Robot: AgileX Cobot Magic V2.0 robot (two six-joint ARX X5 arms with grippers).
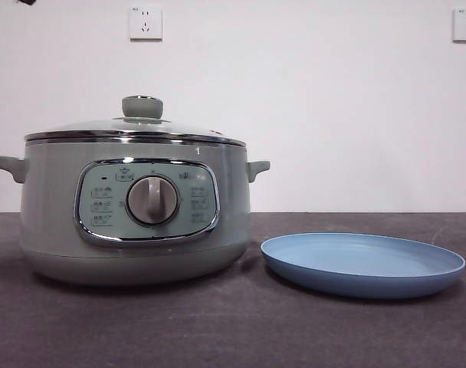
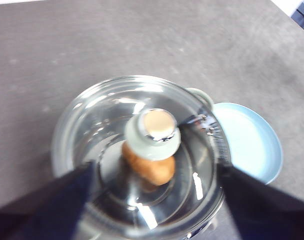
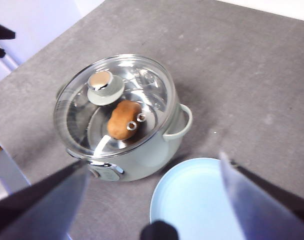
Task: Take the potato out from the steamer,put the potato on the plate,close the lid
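Observation:
The sage-green steamer stands left of centre on the dark table, its glass lid with the green knob closed on it. The orange-brown potato lies inside, seen through the lid in the right wrist view and in the left wrist view. The empty light-blue plate sits to the steamer's right. My left gripper is open, high above the lid knob. My right gripper is open, high above the plate and steamer.
A white wall with two power sockets stands behind the table. The steamer's side handles stick out on both sides. The table is dark grey.

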